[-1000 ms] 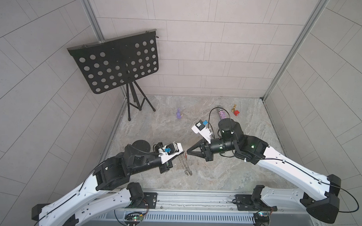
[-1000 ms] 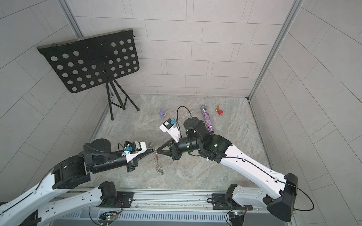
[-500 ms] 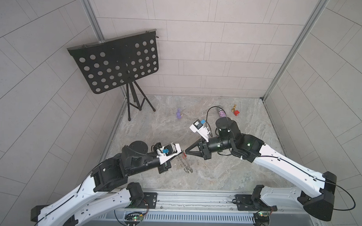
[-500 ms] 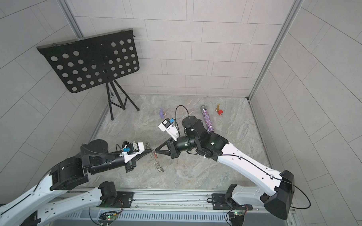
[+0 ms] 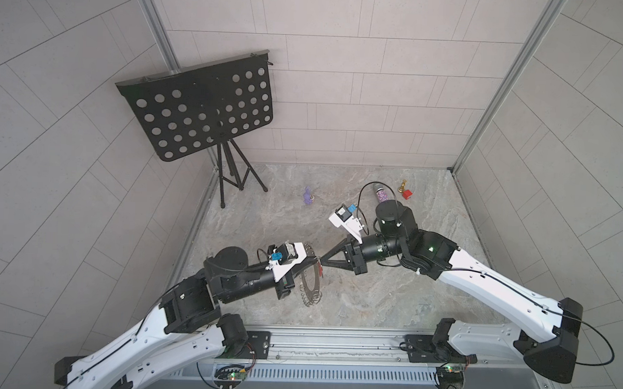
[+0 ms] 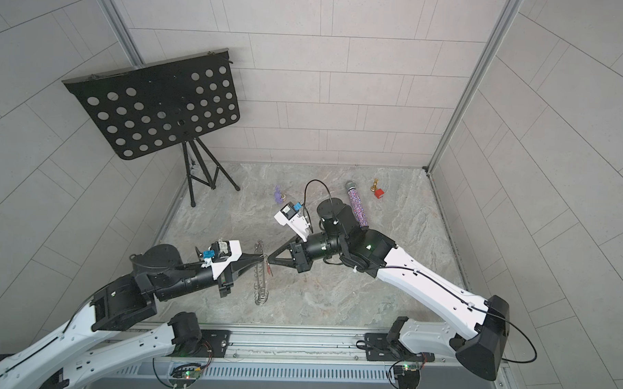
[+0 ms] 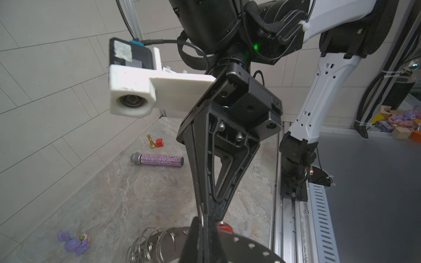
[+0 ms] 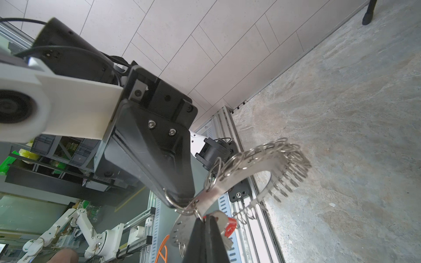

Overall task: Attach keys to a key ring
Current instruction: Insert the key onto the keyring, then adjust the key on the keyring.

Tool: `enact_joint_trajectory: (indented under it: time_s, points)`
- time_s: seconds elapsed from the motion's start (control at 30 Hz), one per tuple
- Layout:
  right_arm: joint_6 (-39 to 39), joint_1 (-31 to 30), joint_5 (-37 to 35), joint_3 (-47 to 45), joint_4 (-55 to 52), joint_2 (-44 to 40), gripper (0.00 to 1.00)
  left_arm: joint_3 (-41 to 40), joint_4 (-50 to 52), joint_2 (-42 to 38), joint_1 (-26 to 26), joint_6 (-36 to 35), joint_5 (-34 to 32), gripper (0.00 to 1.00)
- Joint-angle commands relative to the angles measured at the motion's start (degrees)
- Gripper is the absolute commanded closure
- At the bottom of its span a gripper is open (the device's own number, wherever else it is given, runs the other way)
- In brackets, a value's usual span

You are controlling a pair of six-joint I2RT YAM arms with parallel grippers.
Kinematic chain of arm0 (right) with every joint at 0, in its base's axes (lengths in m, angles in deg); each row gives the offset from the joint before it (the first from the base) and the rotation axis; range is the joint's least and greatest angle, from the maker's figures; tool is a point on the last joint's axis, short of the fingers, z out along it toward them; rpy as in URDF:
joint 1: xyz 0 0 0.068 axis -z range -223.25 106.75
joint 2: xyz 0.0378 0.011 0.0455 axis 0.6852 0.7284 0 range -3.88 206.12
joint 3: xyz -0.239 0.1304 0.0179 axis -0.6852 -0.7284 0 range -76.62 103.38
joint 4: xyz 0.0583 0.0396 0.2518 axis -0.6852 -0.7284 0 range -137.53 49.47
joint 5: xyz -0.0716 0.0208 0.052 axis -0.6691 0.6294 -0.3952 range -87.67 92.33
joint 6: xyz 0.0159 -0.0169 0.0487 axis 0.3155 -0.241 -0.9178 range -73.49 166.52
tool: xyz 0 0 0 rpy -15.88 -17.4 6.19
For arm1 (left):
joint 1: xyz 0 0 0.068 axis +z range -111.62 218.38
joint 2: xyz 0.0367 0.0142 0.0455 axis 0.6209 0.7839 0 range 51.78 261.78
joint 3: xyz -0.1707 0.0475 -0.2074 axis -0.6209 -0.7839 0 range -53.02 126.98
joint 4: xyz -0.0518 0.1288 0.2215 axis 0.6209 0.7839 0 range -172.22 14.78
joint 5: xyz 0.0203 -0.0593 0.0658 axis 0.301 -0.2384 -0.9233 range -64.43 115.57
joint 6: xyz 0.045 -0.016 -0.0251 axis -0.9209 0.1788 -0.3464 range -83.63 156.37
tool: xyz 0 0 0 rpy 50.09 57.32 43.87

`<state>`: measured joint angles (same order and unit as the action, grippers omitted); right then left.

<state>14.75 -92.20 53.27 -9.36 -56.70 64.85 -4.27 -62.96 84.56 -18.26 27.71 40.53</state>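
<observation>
You have one key (image 8: 222,218), red-tagged, pinched in the closed right gripper (image 8: 205,222) and sitting at the rim of the one key ring (image 8: 250,168). The closed left gripper (image 8: 180,198) clamps that ring upright by its edge. Farther back on the table (image 6: 388,298) lie one microphone (image 6: 356,207), one chess piece (image 6: 374,184), one red cube (image 6: 379,193) and one purple toy (image 6: 278,195).

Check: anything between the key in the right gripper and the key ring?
Nothing visible. The right gripper holds the key at the rim loops of the key ring, beside where the left gripper pinches the rim. Whether key and loop touch is unclear.
</observation>
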Motion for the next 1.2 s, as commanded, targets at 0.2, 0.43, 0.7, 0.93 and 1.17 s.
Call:
enact_joint_trajectory:
  time_s: [0.2, 0.43, 0.7, 0.93, 1.17]
  points:
    - [4.0, 0.2, -6.9, -0.8, 0.3, -5.1, 1.00, -2.3, -19.7, 1.6, -0.8, 11.7, 10.9, 1.00]
    - [7.6, 0.3, -13.5, -3.1, -0.7, -11.0, 0.87, -5.7, -27.7, 1.2, -0.8, 19.6, 11.7, 1.00]
    - [11.1, 0.2, -20.9, -6.0, -1.1, -18.1, 0.53, -6.2, -28.4, 0.9, -0.9, 22.3, 10.4, 1.00]
    - [13.5, -0.2, -18.6, -7.7, 2.6, -23.1, 0.49, -5.7, -28.4, 1.9, -0.8, 25.0, 11.1, 1.00]
    - [16.4, -5.0, -16.3, -4.3, 1.2, -19.9, 0.53, -5.1, -28.9, 2.6, -0.8, 27.9, 11.2, 1.00]
